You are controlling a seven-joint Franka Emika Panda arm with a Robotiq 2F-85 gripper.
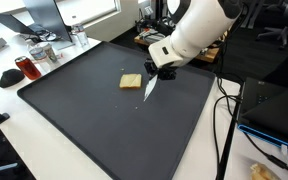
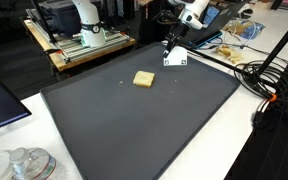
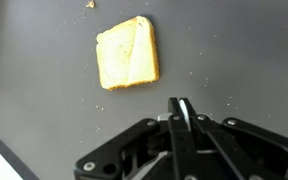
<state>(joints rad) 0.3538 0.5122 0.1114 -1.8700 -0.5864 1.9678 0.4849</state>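
Black mat (image 1: 74, 120) carries the toast (image 1: 130, 81), which lies flat just beside my end effector (image 1: 157, 74) and clear of it. I am clamped on a thin white blade (image 1: 149, 87) angled down toward the mat.

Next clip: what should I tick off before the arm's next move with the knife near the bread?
1. Claw shut on knife: ok.
2. Knife blade pointing down at mat: ok.
3. Knife tip touching mat: cannot tell.
4. Bread lying flat on mat, apart from knife: ok.
5. Bread well inside mat's edges: ok.
6. Cables beside mat, apart from claw: ok.
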